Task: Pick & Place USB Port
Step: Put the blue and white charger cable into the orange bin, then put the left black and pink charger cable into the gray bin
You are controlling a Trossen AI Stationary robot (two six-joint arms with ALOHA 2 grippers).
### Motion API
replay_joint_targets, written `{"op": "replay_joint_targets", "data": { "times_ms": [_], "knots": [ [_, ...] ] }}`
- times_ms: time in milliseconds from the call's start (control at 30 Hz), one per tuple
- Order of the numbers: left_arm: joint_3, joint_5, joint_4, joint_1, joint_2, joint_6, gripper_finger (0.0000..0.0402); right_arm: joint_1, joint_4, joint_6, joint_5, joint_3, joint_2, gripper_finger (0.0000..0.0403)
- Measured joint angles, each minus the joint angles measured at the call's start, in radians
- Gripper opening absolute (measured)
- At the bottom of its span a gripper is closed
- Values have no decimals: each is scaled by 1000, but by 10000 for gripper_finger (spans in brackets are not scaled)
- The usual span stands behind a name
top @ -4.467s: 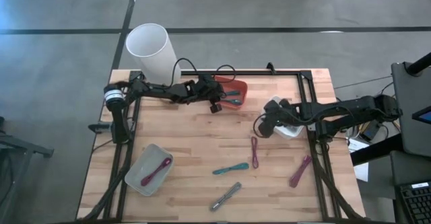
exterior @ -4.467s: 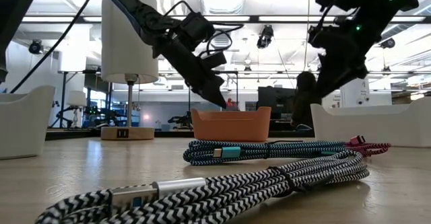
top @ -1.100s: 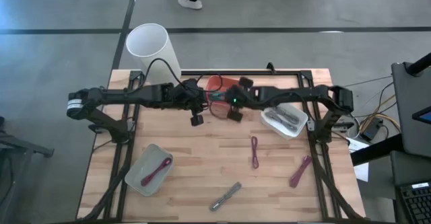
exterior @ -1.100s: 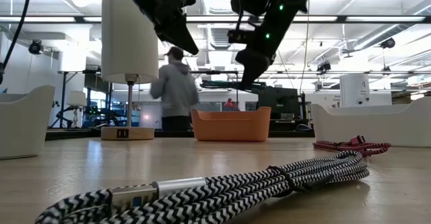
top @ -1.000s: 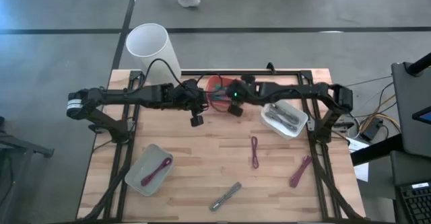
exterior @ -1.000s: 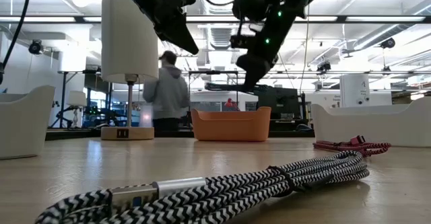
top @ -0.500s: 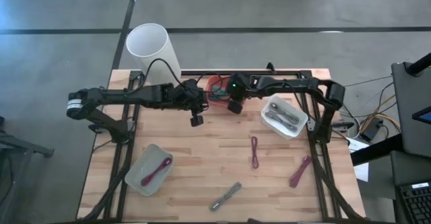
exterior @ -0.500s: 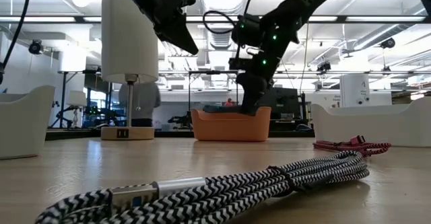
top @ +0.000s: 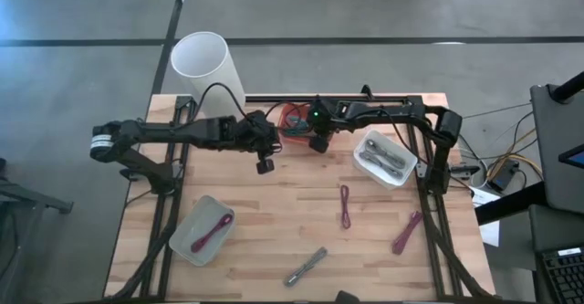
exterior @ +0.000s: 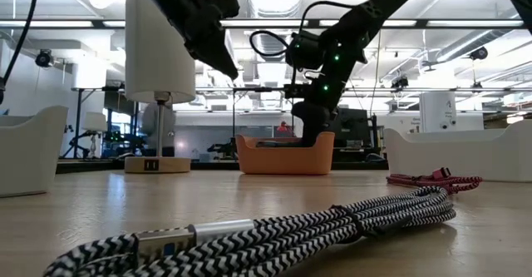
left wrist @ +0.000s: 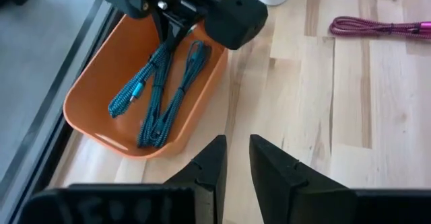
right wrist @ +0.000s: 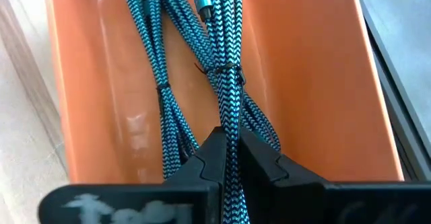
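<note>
An orange bin stands at the table's far edge. It holds three coiled teal braided cables. My right gripper reaches down into the bin and is shut on one of them. The other two teal cables lie beside it on the bin floor. In the low view the right gripper dips behind the bin's rim. My left gripper hangs above the table just left of the bin. It is empty, with a narrow gap between its fingers. My right gripper pinches the teal cable's bundled strands between its two fingers, below the tie around the bundle. The fingers slant down into the bin from above. The rest of the bundle, with its connector end, stretches away along the bin floor.
A tall white cylinder stands at the far left corner. A white bin with cables is at the right, and a grey bin with a maroon cable at the near left. Loose maroon cables and a black-and-white cable lie on the table.
My right gripper has gone toward the table's far edge and down into the orange bin, carrying the teal cable, which now lies in the bin. A person walking in the room behind has passed behind the tall white cylinder.
</note>
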Motion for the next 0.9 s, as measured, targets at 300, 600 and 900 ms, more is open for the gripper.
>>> {"op": "replay_joint_targets", "data": {
  "times_ms": [300,600,900],
  "knots": [
    [-13,0,2,0,0,-25,71,-2,5,35,-7,-4,51,23],
    [-13,-3,7,0,0,-25,71,-2,-16,-2,-7,71,122,41],
    [-13,-3,6,0,0,-37,71,5,-85,-24,-7,134,87,114]
  ]
}}
